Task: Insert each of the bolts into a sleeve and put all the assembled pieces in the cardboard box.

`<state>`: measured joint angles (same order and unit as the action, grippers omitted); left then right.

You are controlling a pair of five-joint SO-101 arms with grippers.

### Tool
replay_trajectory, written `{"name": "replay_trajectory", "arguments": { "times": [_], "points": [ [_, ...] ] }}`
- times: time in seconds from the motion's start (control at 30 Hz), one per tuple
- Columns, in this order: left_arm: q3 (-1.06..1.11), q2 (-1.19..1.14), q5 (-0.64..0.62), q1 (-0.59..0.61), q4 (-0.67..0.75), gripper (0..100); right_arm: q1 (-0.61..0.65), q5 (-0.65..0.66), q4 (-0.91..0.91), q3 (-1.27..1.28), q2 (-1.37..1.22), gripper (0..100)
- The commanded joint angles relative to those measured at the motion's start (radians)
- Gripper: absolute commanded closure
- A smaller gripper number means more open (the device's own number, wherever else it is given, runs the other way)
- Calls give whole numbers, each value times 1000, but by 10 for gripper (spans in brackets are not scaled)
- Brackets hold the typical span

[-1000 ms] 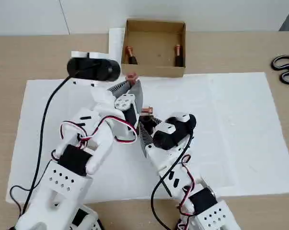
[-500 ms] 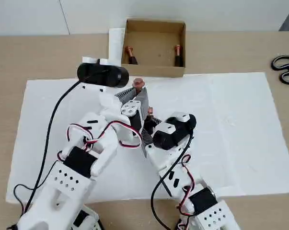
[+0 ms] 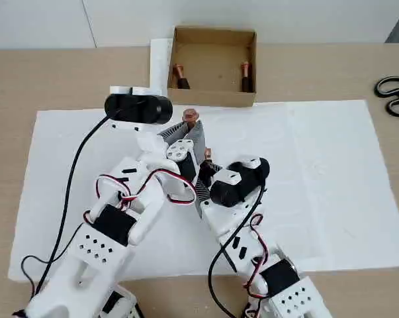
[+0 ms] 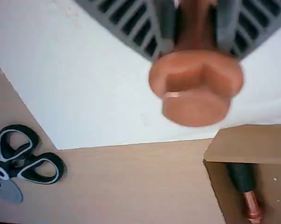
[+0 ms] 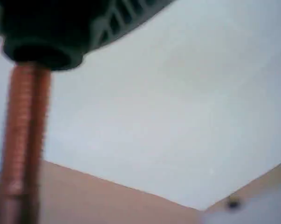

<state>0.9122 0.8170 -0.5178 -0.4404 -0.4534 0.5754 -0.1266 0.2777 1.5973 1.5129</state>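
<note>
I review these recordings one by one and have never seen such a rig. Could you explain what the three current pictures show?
These are two small white robot arms standing side by side at a table. The high picture comes from a fixed camera looking down. The other two come from a camera on each arm's wrist. A white paper sheet lies on the table. At its far edge is a cardboard box with two assembled pieces inside. Scissors lie off to one side. The left gripper holds a copper bolt between its grey fingers. The right gripper holds a dark sleeve with a copper threaded shaft sticking out of it.
</note>
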Motion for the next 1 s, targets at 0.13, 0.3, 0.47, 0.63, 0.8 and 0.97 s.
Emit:
{"name": "replay_trajectory", "arguments": {
  "times": [0.13, 0.3, 0.47, 0.63, 0.8, 0.97],
  "points": [
    [-88, 20, -20, -11, -135, 994, 5, -11, -27, -6, 21, 995],
    [-102, 17, -20, -11, -155, 994, 5, -11, -28, -6, 21, 995],
    [-110, 23, -20, -11, -184, 994, 4, -11, -28, -6, 21, 995],
    [-113, 25, -15, -11, -190, 994, 4, -11, -28, -6, 21, 995],
    [-153, 25, -15, -11, -219, 994, 4, -11, -28, -6, 21, 995],
    [-174, 25, -14, -9, -232, 994, 4, -11, -28, -6, 21, 995]
  ]
}}
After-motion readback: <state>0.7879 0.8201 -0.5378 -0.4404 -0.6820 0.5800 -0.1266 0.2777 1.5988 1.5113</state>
